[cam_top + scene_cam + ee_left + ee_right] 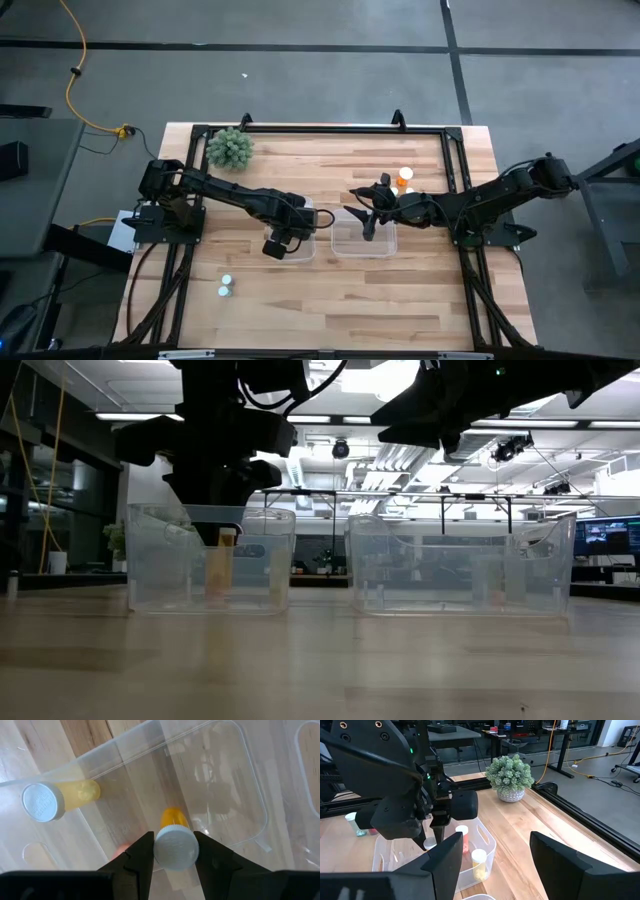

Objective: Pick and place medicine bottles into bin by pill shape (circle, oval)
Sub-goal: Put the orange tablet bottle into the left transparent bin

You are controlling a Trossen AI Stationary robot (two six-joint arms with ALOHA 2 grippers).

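left hand (172,851) grasps orange bottle (173,841) over left tub (240,780); right hand (495,855) apparently spread

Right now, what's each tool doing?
Left tool: closed on an orange bottle, over the left tub.
Right tool: open, empty, above the right tub.

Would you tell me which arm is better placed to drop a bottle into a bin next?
Left. The left gripper is shut on an orange bottle directly above the left bin, where two other bottles already lie. The right gripper hangs open and empty over the right bin.
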